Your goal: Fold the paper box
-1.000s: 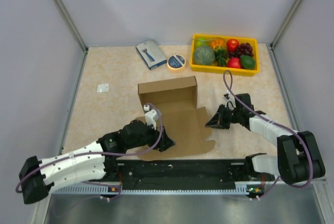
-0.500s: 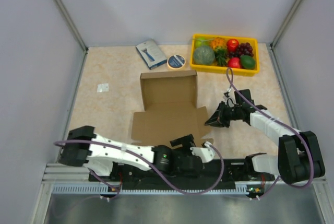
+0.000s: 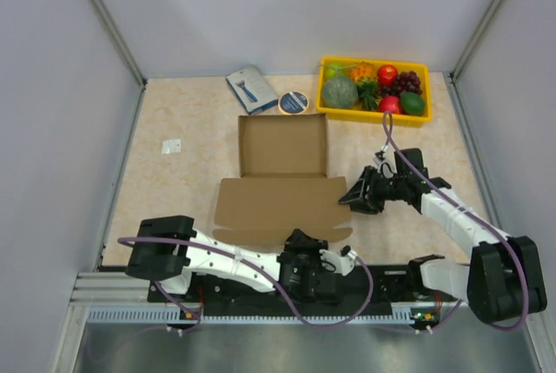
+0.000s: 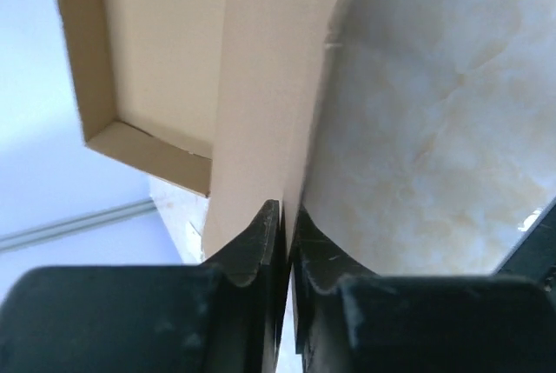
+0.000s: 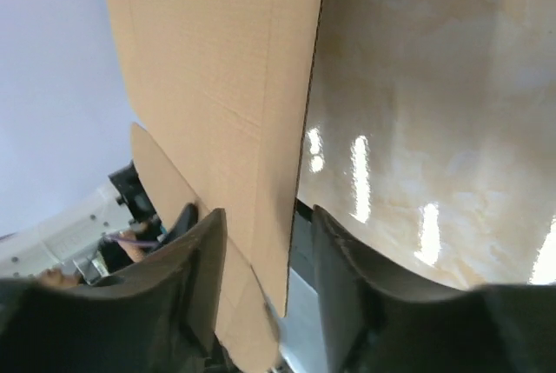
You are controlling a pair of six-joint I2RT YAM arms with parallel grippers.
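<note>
paper box (image 3: 280,192): partly folded, lid flap held up off table (image 3: 174,208), nearer and left of yellow tray (image 3: 369,117) | left tool (image 4: 285,216): clamped on its edge farthest from tray | right tool (image 5: 267,216): fingers apart, astride its tray-side edge

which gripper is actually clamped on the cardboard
The left gripper: its jaws are pinched shut on the paper box at its near edge. The right gripper is open, only straddling the side flap.
</note>
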